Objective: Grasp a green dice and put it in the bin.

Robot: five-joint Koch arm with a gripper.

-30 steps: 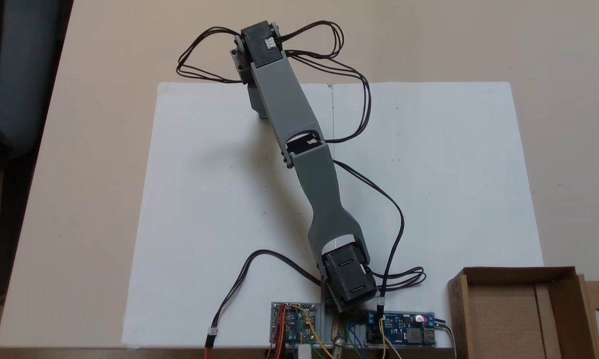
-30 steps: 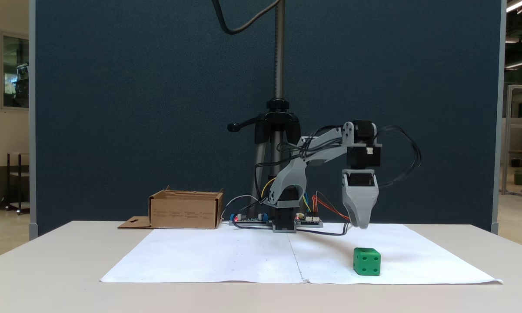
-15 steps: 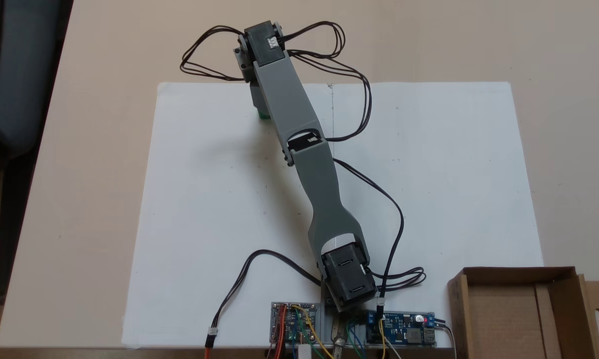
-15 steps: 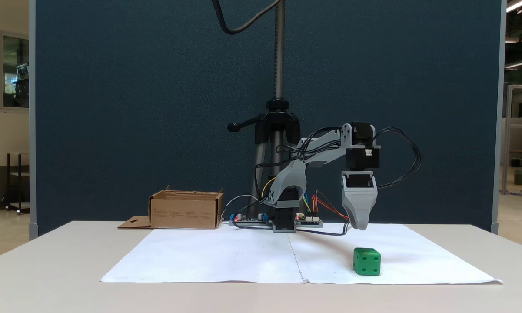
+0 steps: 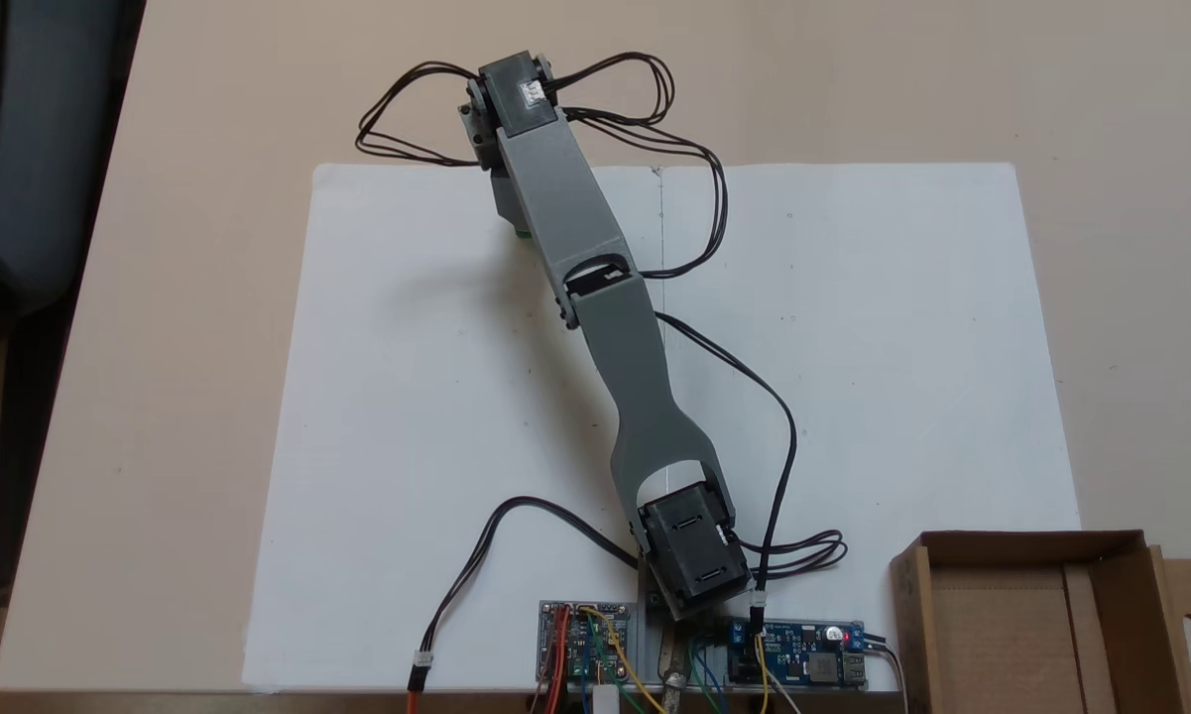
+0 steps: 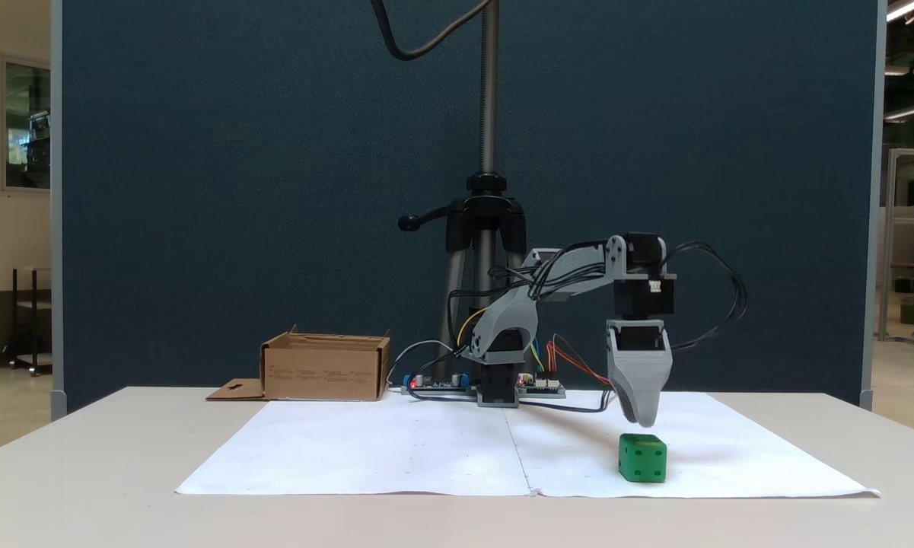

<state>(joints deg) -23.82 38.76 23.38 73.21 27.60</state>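
Side and top views of the reach toward the die: in a fixed view from the table's edge, the gripper (image 6: 643, 421) hangs tip-down directly over the green dice (image 6: 642, 458), its tip just above the cube's top face and apart from it; the cube therefore lies straight below the gripper, so the coming move is judged to be a short vertical descent with little or no sideways correction. The dice rests on the white paper sheet (image 6: 396, 449), toward the right and near side of the sheet in this view, with pips visible on its front face. The two jaws stand one behind the other, so only a single tapered tip shows, and whether they are parted or closed cannot be told. The bin (image 6: 326, 368) stands well apart at the far left of the sheet, beside the arm's base, open side up and, judging from the overhead fixed view (image 5: 1036, 625), empty
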